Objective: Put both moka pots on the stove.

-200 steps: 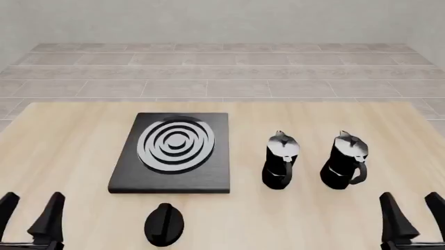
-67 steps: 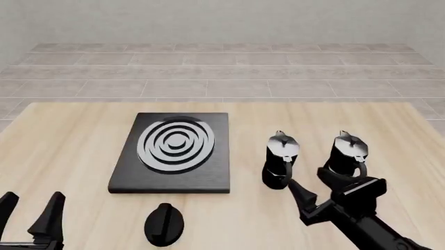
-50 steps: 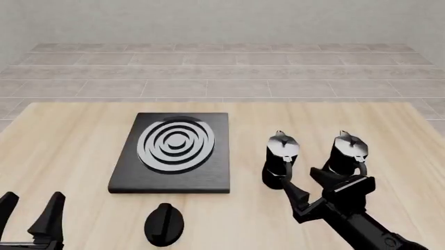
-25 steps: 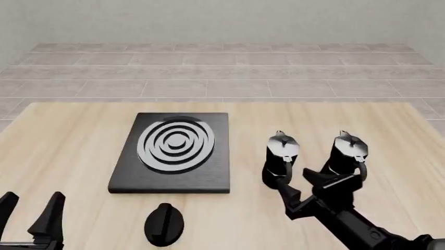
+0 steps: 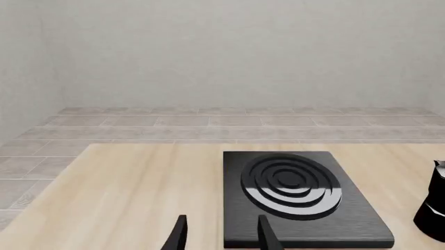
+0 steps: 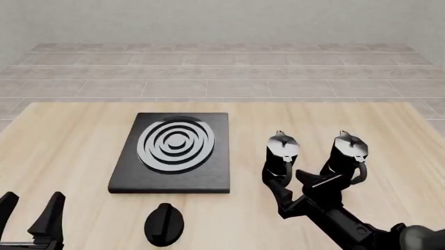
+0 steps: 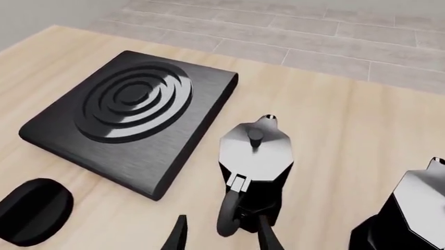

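I'm on the first pickup: my right claw (image 6: 299, 183) hangs open, empty, just near the left moka pot (image 6: 280, 159), right of the stove (image 6: 174, 152). Next I'd straddle its handle and close. Left claw (image 6: 31, 208) idles open.

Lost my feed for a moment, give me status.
Right gripper open, closing on near moka pot. Left gripper open, idle. Both pots off stove; second pot untouched. Path clear.
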{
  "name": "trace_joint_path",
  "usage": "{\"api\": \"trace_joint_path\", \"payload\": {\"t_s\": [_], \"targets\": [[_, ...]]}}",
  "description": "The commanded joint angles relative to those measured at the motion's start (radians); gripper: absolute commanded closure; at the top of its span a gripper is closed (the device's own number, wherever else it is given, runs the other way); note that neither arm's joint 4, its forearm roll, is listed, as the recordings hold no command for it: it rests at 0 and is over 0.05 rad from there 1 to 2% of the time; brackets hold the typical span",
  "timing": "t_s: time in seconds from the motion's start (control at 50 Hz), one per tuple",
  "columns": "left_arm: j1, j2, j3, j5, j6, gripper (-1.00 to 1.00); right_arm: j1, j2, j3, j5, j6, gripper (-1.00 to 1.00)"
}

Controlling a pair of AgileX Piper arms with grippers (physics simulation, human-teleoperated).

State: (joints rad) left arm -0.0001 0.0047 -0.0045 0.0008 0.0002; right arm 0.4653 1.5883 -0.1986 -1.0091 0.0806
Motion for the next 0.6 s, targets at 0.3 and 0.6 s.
{"api": "trace_joint_path", "payload": {"t_s": [0.3, 0.6], "targets": [[0.0, 0.0, 0.0, 0.0, 0.0, -1.0, -0.014, 0.126, -0.034, -0.073, 0.0, -1.0], [0.0, 0.0, 0.0, 0.0, 0.0, -1.0, -0.005, 0.165, -0.041, -0.122, -0.002, -1.0]]}}
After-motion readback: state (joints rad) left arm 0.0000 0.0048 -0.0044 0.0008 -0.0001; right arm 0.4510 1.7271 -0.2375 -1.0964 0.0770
